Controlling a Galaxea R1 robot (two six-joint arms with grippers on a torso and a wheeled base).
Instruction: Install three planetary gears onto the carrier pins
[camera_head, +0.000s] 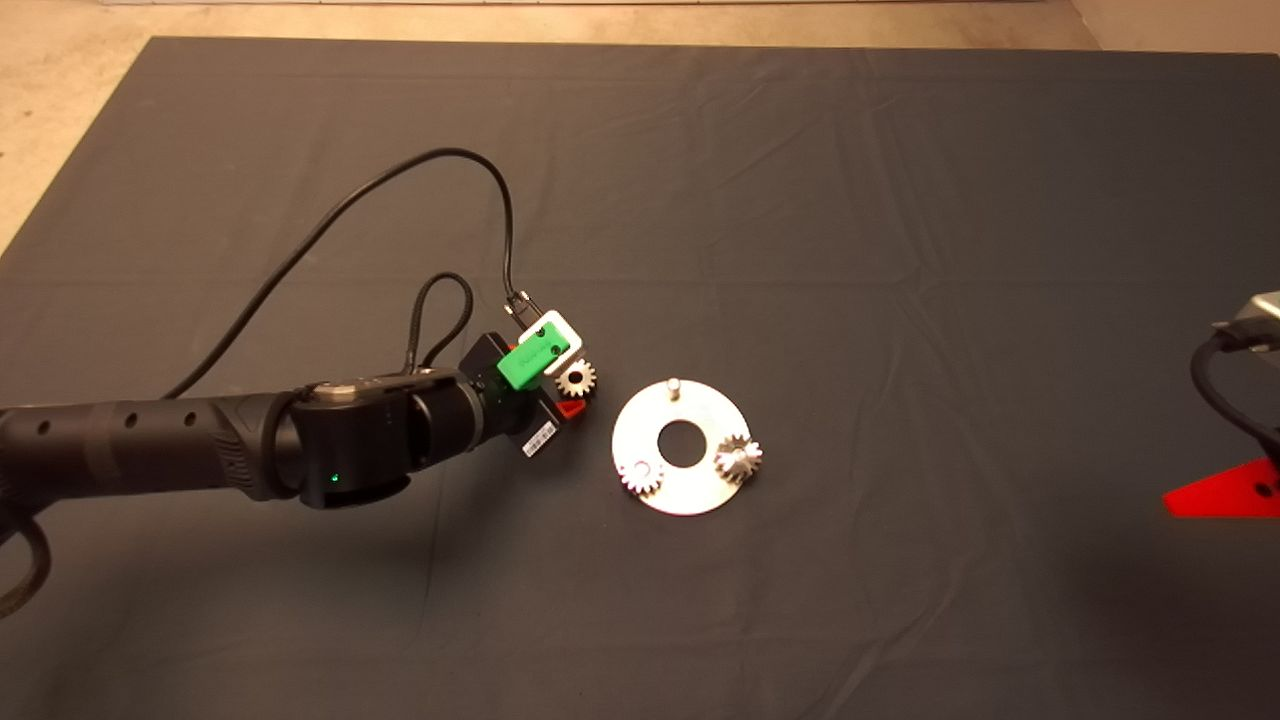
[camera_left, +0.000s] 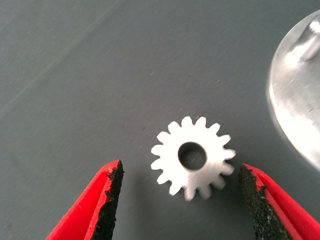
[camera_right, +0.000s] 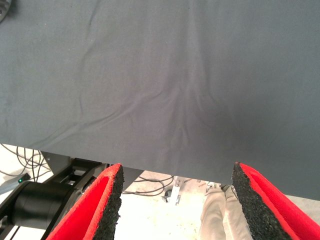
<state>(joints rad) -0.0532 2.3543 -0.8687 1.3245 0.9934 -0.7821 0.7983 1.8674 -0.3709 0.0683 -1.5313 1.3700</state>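
We count two gears (camera_head: 738, 459) seated on the plate (camera_head: 690, 497), one pin (camera_head: 674, 384) bare. The third gear (camera_left: 193, 156) lies flat on the mat just beside the plate, between our left tool's (camera_left: 180, 200) parted fingers, untouched. Our right tool (camera_right: 175, 205) waits parted at the surface's edge.
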